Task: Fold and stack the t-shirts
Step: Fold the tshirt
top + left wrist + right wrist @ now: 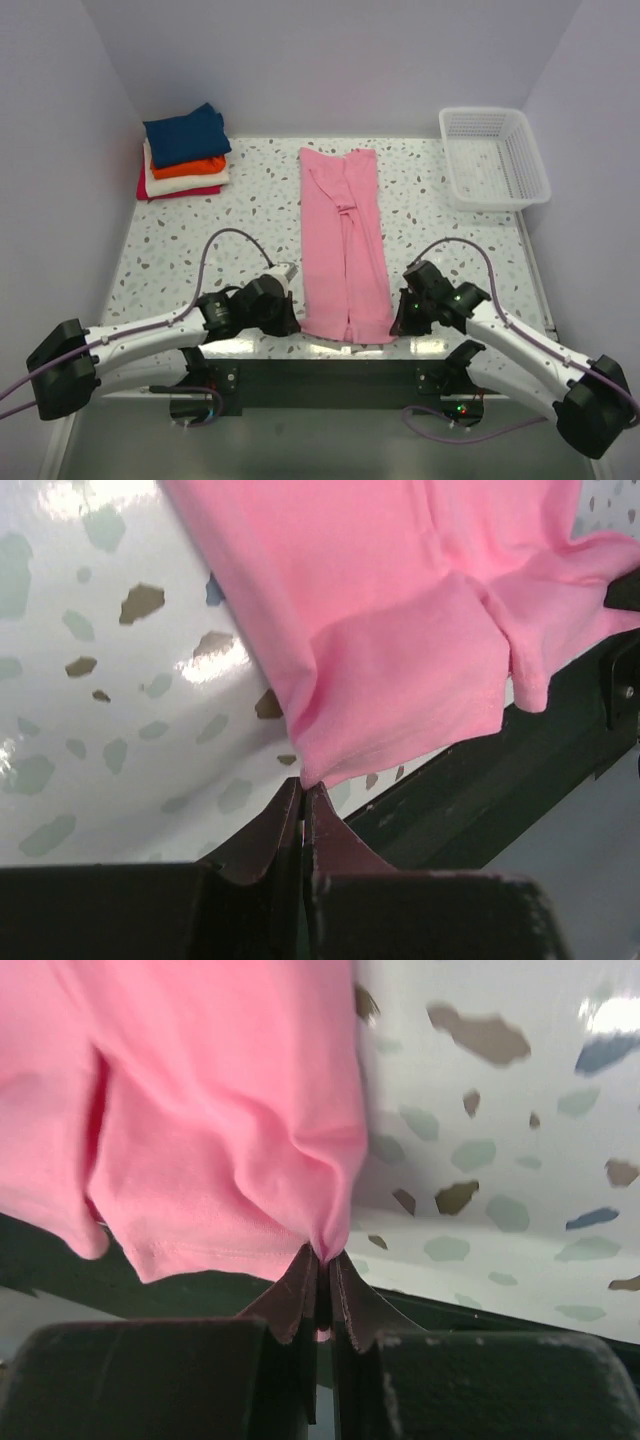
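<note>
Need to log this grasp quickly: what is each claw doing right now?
Left claw: closed on a near corner of the pink t-shirt.
Right claw: closed on the same shirt's other near corner.

We see bright, even light from above. Glare patches shine on the glossy speckled white tabletop (215, 660) in both soft-focused wrist views.
</note>
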Controlling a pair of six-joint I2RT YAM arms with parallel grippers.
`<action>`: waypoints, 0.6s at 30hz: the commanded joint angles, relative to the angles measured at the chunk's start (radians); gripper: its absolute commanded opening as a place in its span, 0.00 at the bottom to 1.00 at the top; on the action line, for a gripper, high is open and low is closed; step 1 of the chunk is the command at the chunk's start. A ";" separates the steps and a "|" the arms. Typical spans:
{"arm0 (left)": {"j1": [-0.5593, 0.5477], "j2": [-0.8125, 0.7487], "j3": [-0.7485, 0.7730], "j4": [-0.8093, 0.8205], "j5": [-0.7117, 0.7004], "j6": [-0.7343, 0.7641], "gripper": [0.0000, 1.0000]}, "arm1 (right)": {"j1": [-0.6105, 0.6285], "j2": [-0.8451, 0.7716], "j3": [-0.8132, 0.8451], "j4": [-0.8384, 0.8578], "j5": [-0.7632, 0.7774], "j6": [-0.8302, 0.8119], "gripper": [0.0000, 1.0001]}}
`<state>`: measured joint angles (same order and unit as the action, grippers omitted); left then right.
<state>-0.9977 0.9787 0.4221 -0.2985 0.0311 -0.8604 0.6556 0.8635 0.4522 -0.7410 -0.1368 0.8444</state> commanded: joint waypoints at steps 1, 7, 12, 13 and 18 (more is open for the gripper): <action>0.001 0.083 0.115 -0.008 -0.092 0.066 0.00 | 0.003 0.101 0.147 -0.012 0.132 -0.079 0.00; 0.017 0.233 0.306 -0.021 -0.189 0.126 0.00 | 0.003 0.248 0.276 0.071 0.239 -0.087 0.00; 0.103 0.327 0.368 0.018 -0.163 0.142 0.00 | 0.001 0.371 0.391 0.126 0.328 -0.094 0.00; 0.137 0.357 0.383 0.036 -0.151 0.147 0.00 | 0.001 0.394 0.413 0.130 0.341 -0.099 0.00; 0.206 0.451 0.449 0.084 -0.164 0.181 0.00 | -0.039 0.537 0.557 0.166 0.390 -0.128 0.00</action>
<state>-0.8188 1.3968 0.8047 -0.2897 -0.1081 -0.7250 0.6430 1.3487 0.9188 -0.6426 0.1741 0.7467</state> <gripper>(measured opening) 0.056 0.050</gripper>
